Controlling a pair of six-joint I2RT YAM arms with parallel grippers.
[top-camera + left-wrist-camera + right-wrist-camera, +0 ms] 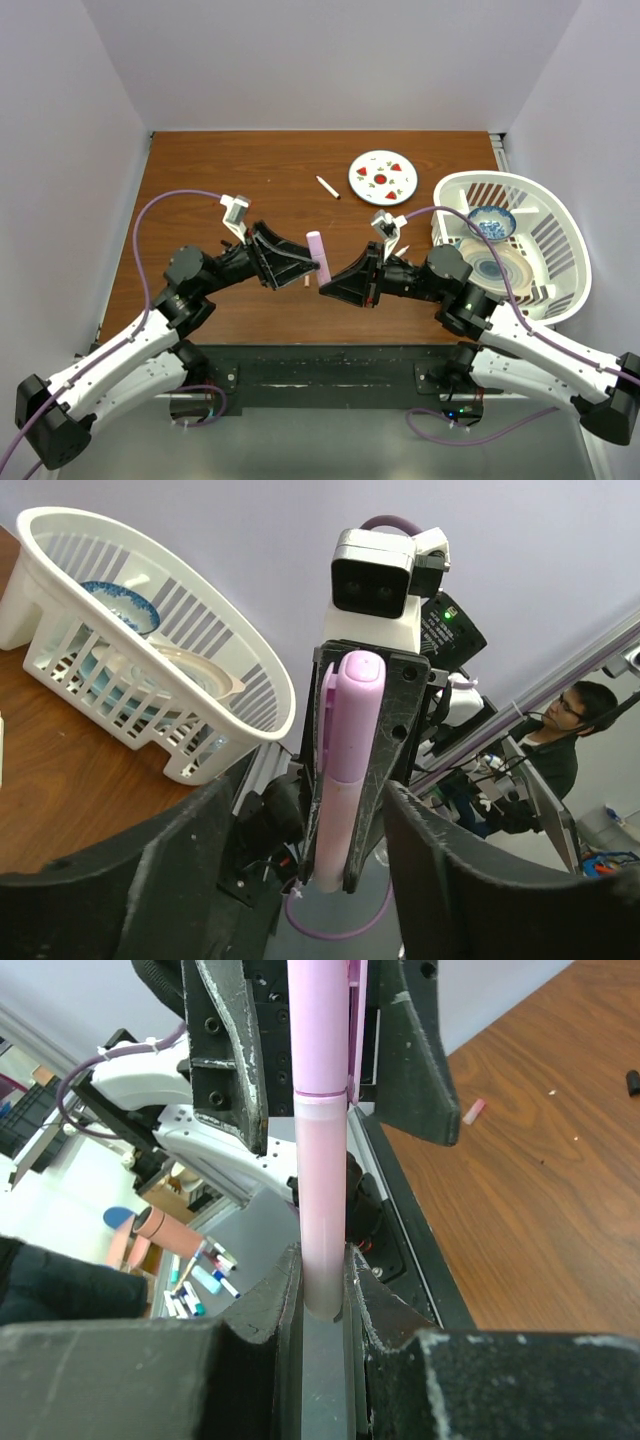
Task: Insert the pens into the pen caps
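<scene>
Pink marker (316, 256) is held up off the wooden counter (200, 180), between the two arms. The right end effector (322, 1275) is clenched on its paler barrel. The left end effector (320, 800) stands released, fingers spread either side of the brighter pink end. A thin white pen (327, 187) lies on the counter toward 12 o'clock, and a white basket (545, 235) sits at 3 o'clock.

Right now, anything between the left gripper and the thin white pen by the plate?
Only bare table lies between the left gripper and the thin white pen. But the pink marker, clamped in the right gripper, stands between the left fingers; probably back off first.
</scene>
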